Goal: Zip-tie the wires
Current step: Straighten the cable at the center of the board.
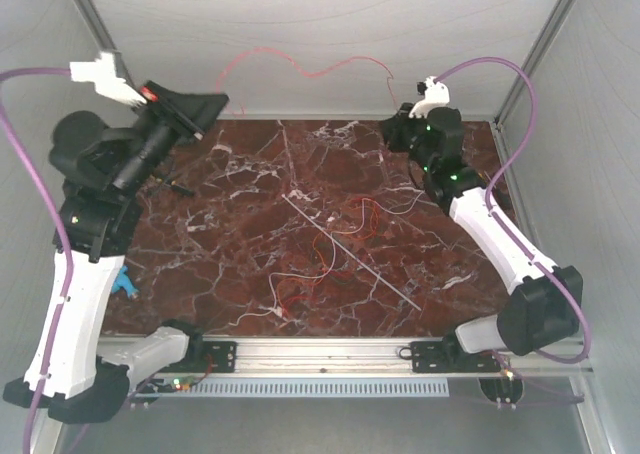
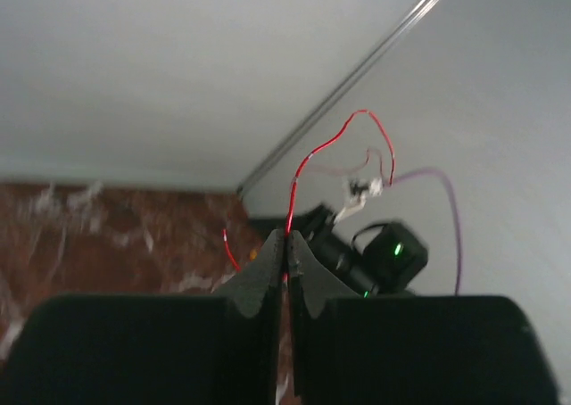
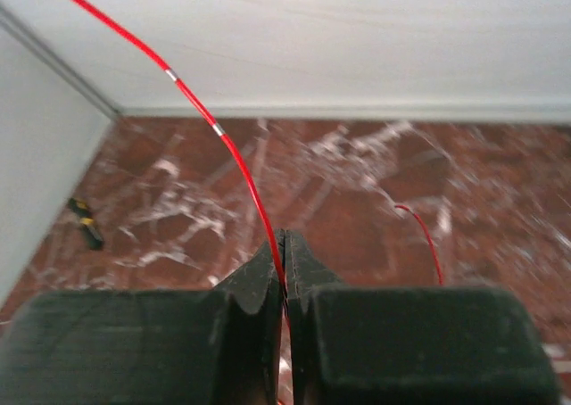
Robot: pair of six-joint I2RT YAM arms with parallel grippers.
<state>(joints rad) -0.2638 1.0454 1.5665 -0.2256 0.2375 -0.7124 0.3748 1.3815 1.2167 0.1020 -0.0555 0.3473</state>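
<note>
Span of red wire (image 3: 236,164) hangs between left gripper (image 2: 287,240), right gripper (image 3: 284,240), both clamping it.

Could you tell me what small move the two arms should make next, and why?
Probably lower both arms together towards the tabletop. The left gripper and right gripper are each shut on the thin red wire, which hangs slack in the air between them, while the long pale plastic zip tie lies untouched on the dark marble table among other loose strands.
</note>
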